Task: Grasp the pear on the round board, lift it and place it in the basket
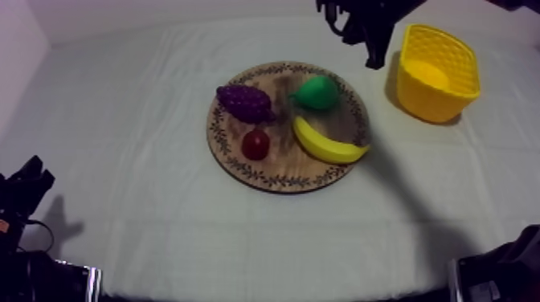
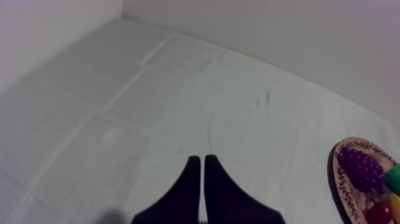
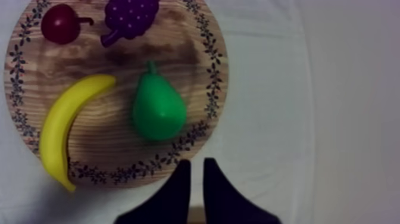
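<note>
The green pear (image 1: 316, 92) (image 3: 158, 110) lies on the round wooden board (image 1: 277, 173) (image 3: 113, 128), at its far right part, stem toward the grapes. My right gripper (image 1: 374, 53) (image 3: 194, 170) hovers past the board's rim between the pear and the yellow basket (image 1: 436, 72); its fingers stand slightly apart, holding nothing. My left gripper (image 1: 30, 178) (image 2: 199, 167) rests low at the table's left, shut on nothing, pointing over bare cloth.
Beside the pear on the board lie a banana (image 1: 325, 143) (image 3: 59, 134), purple grapes (image 1: 243, 103) (image 3: 130, 16) and a small red fruit (image 1: 255, 144) (image 3: 59, 24). The board's edge (image 2: 340, 179) with grapes (image 2: 362, 168) appears off the left gripper's side.
</note>
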Tool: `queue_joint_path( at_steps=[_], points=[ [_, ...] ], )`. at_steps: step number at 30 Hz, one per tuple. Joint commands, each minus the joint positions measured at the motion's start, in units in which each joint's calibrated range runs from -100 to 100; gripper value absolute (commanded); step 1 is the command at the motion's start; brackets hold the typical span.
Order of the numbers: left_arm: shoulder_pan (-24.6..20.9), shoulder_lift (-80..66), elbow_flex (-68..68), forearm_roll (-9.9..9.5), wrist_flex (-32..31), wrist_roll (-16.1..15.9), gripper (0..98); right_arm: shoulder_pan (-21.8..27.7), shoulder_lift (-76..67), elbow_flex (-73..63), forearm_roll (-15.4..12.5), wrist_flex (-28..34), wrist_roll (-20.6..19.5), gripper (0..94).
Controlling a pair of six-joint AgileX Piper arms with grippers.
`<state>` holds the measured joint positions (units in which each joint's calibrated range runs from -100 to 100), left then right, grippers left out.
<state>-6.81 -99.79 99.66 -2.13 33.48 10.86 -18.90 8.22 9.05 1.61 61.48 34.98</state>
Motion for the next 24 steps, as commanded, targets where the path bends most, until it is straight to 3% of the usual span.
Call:
queue_joint_path(
  at_steps=[1, 2, 3, 7, 13, 24],
  points=[
    [-0.03, -0.04, 0.0, 0.01, -0.01, 0.0, 0.1, -0.02, -0.16, 0.18, -0.56, -0.28, 0.37, 44.3],
    [-0.03, -0.04, 0.0, 0.01, -0.01, 0.0, 0.1, -0.02, -0.26, 0.3, -0.81, -0.47, 0.69, 57.9],
    [-0.03, -0.04, 0.0, 0.01, -0.01, 0.0, 0.1, 0.12, -0.43, 0.41, -1.31, -0.6, 1.32, 65.5],
    [-0.03, -0.04, 0.0, 0.01, -0.01, 0.0, 0.1, 1.34, -1.03, 0.18, -3.97, -0.49, 4.72, 79.9],
    [-0.03, -0.04, 0.0, 0.01, -0.01, 0.02, 0.1, 1.86, -0.59, -1.31, -5.14, 1.84, 6.09, 83.3],
    [-0.03, -0.04, 0.0, 0.01, -0.01, 0.01, 0.1, -0.15, 6.64, -2.77, -3.87, 2.6, 4.51, 82.5]
  ],
)
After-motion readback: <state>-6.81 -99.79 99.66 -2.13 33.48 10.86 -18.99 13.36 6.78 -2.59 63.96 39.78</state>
